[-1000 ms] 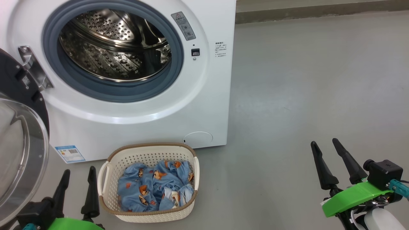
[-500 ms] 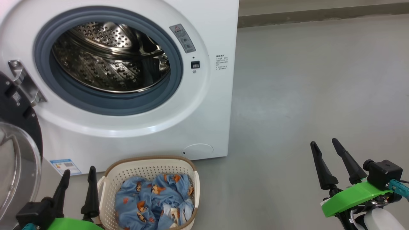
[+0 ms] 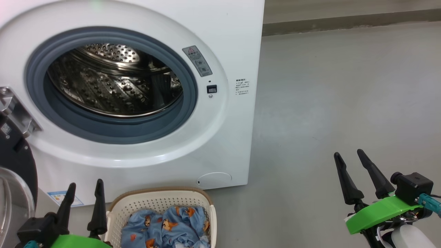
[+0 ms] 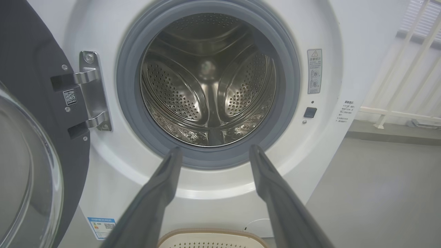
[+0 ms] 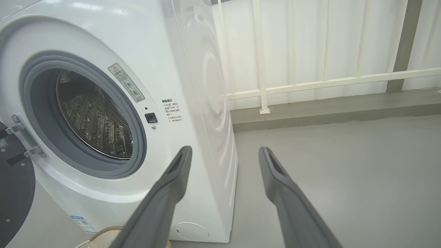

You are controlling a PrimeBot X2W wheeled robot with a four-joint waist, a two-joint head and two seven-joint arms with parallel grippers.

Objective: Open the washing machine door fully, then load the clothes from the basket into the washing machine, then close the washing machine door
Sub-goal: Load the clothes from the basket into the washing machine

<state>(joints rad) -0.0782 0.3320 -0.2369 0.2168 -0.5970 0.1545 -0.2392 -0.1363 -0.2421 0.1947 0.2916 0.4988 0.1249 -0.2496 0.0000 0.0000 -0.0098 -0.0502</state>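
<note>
- Grey floor (image 3: pixel 327 103) ahead of you; washer (image 3: pixel 237 34) door (image 3: pixel 19 165) swung wide, left.
- Basket (image 3: pixel 151 206) of clothes (image 3: pixel 168 227) near left hand (image 3: pixel 86 184).
- Left hand, right hand (image 3: pixel 348 153): fingers spread, empty.

A laundry corner: white washing machine (image 3: pixel 234 137) on bare grey floor (image 3: pixel 344 86) beside pale railing (image 5: pixel 259 51)

A smooth grey floor (image 3: pixel 344 86) runs to a low grey kerb (image 5: pixel 327 112) under a white railing (image 5: pixel 327 83).
</note>
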